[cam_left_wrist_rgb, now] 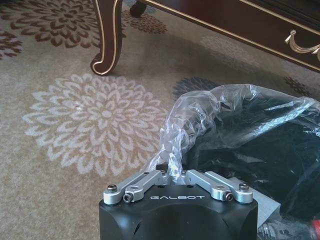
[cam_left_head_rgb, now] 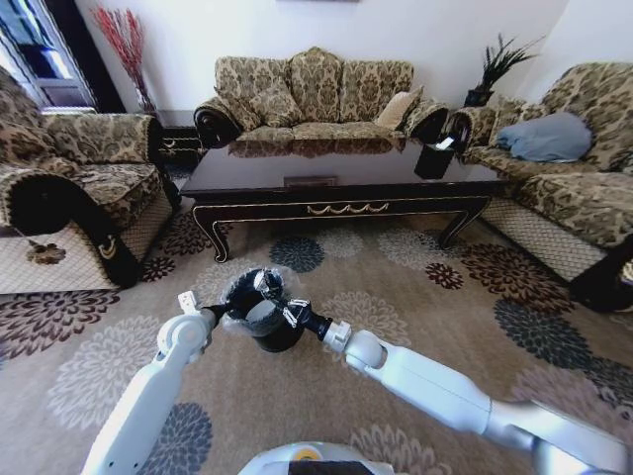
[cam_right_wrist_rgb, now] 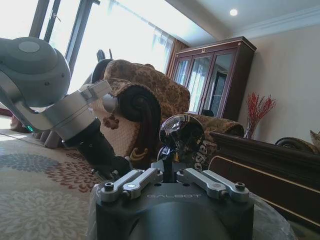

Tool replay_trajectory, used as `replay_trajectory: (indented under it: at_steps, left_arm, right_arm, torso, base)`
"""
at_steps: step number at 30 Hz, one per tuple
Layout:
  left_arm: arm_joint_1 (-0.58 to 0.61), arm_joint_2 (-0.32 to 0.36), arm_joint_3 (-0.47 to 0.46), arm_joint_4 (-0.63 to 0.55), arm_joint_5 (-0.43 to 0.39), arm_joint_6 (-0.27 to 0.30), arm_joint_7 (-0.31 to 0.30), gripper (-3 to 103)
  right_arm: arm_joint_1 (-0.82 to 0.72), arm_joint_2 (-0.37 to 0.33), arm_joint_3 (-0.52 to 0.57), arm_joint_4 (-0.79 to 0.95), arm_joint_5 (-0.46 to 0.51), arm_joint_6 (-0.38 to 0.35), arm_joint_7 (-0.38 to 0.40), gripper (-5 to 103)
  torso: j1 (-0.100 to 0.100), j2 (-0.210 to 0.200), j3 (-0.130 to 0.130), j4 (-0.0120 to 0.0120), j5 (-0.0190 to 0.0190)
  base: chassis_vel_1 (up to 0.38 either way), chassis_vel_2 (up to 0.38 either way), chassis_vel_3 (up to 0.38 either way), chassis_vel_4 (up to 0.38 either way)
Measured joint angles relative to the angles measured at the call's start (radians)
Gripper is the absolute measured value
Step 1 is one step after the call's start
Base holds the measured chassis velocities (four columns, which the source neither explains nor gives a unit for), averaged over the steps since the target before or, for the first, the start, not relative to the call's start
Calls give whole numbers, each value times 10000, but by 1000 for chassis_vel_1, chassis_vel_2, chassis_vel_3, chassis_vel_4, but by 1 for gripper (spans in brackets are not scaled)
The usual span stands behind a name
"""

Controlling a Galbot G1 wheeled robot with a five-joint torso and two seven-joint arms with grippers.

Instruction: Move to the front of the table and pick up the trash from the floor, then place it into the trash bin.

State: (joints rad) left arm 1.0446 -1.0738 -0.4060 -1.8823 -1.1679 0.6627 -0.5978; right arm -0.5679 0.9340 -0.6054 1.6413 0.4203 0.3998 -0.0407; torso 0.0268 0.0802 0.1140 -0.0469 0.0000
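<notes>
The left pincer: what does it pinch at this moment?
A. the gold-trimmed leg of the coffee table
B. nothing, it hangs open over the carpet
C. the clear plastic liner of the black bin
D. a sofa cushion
C: in the left wrist view the left pincer is shut on the crinkled clear liner at the trash bin rim.

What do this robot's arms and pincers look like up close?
Both arms are smooth, rounded glossy white shells with silver ring joints. The left pincer and right pincer each have a chunky black housing lettered GALBOT in white, topped by silver metal linkage bars fixed with dark screws. A small green light glows on the left arm's elbow.
</notes>
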Motion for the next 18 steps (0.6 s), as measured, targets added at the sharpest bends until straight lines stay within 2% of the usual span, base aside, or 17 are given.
replay_trajectory:
  at_steps: [1,2,4,6,8,9,11,12,13,14,15,17,18]
  left_arm:
    - [0,0,1,3,-1,0,4,3]
    - [-1,3,1,16,-1,0,9,3]
    - [-1,16,0,37,-1,0,16,3]
    - [-36,72,-41,76,-17,0,28,3]
    - [-33,89,-64,76,-28,0,29,3]
    - [-7,116,-100,75,-32,-1,31,3]
    - [29,135,-134,71,-33,-1,31,3]
    - [85,156,-186,64,-33,-1,31,3]
    - [182,185,-274,37,-31,0,23,3]
    - [278,211,-369,-4,-30,0,-11,3]
    - [278,211,-369,-4,-30,0,-11,3]
    - [595,327,-689,-147,-25,0,-148,3]
    - [764,402,-876,-236,-39,16,-225,3]
  right_arm:
    - [14,1,0,-17,16,0,4,4]
    - [21,-1,12,-33,31,1,4,14]
    - [22,-9,45,-40,39,8,4,14]
    - [-22,-23,172,6,38,13,0,36]
    - [-44,-27,243,39,41,13,4,36]
    - [-76,-37,360,81,59,13,10,47]
    - [-98,-51,474,110,96,12,17,47]
    - [-121,-66,605,136,148,11,24,57]
    - [-162,-86,799,164,229,-2,32,57]
    - [-198,-99,1004,176,280,-42,69,68]
    - [-198,-99,1004,176,280,-42,69,68]
    - [-331,-116,1575,213,283,-376,485,68]
    - [-419,-120,1842,226,280,-730,937,79]
  torso:
    - [0,0,0,0,0]
    - [0,0,0,0,0]
    - [0,0,0,0,0]
    - [0,0,0,-1,0]
    - [0,0,0,0,0]
    - [0,0,0,-2,1]
    - [0,0,0,-2,0]
    - [0,0,0,-2,0]
    - [0,0,0,-2,0]
    - [0,0,0,-1,0]
    - [0,0,0,-1,0]
    - [0,0,-1,-1,-1]
    - [0,0,0,0,0]
  base:
    - [0,0,0,0]
    - [0,0,0,0]
    - [0,0,0,0]
    - [0,0,0,0]
    - [0,0,0,0]
    - [0,0,0,0]
    - [0,0,0,0]
    - [0,0,0,0]
    - [0,0,0,0]
    - [0,0,0,0]
    - [0,0,0,0]
    - [0,0,0,0]
    - [0,0,0,0]
